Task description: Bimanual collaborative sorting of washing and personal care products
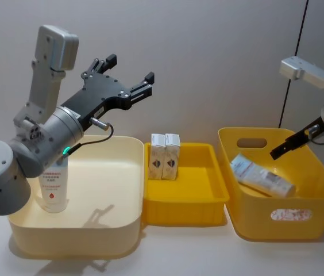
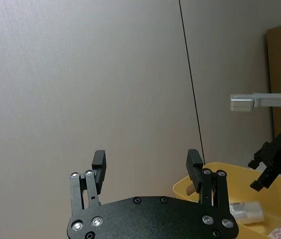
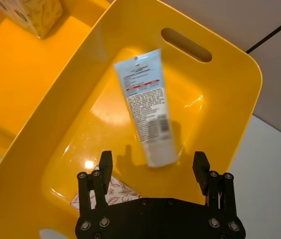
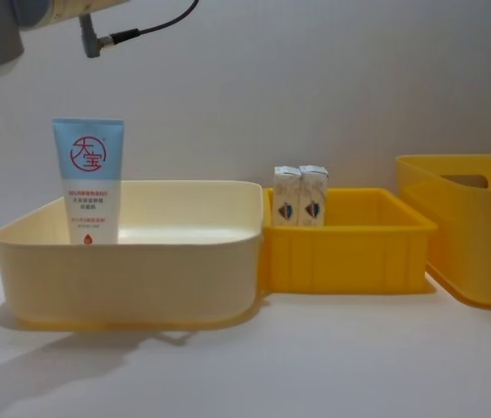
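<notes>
Nearest you is the broad cream plastic bin (image 4: 132,252) on the white table (image 4: 315,366), and inside it, at its left end, the flat pale blue-and-white squeeze tube with the round red logo (image 4: 88,180) stands upright on its cap. Your left gripper (image 1: 128,77) hangs above that bin, well clear of the tube, its black fingers spread wide and empty. The two small white cartons with blue-red emblems (image 1: 165,156) stand side by side, touching, against the back wall of the shallow yellow plastic tray (image 1: 186,198) in the middle. In the deep yellow handled bin (image 3: 80,114) on the right, the slimmer white-and-blue tube with a red band (image 3: 146,106) lies on its side, with a patterned sachet (image 3: 111,191) near the front wall. Your right gripper (image 3: 153,167) hovers over that bin, fingers apart and holding nothing. Judging by this, every product sits in a container and both hands have let go, so the sorting looks finished or nearly so. Your next move is probably to lift both arms clear; mind the upright tube, which could tip if your left arm brushes it, and the right bin's tall rim.
</notes>
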Tool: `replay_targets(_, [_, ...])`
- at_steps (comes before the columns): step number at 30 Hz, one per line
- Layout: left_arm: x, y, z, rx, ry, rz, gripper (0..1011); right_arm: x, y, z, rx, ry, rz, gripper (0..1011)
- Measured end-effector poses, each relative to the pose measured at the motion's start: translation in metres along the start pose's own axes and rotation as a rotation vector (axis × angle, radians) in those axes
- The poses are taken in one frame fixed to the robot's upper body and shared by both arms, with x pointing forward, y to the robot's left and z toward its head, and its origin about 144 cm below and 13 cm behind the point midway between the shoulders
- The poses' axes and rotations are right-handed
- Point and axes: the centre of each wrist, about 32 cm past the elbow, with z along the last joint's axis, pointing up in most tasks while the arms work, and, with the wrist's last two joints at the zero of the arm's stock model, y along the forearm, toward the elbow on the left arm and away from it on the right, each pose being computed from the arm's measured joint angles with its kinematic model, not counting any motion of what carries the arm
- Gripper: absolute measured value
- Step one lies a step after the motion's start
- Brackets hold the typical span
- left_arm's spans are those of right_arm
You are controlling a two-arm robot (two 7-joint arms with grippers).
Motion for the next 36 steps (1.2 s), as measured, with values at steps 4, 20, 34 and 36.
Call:
replay_targets(4, [-0.0001, 0.0, 0.0, 0.0, 0.0, 0.0, 1003, 0.0011, -0.0011, 0.0006, -0.008, 0.003, 0.007, 1001])
replay_targets(20, [-0.0001, 0.0, 0.0, 0.0, 0.0, 0.0, 1003, 0.0032, -0.0037, 0.0014, -0.026, 0.011, 0.021, 1001])
replay_targets(34, [0.0, 0.0, 0.0, 0.0, 0.0, 0.0, 1003, 0.0036, -0.0044, 0.0016, -0.03, 0.012, 0.025, 1001])
replay_targets(36, [0.0, 0.0, 0.0, 0.0, 0.0, 0.0, 1003, 0.0037, -0.0045, 0.0016, -0.031, 0.012, 0.025, 1001])
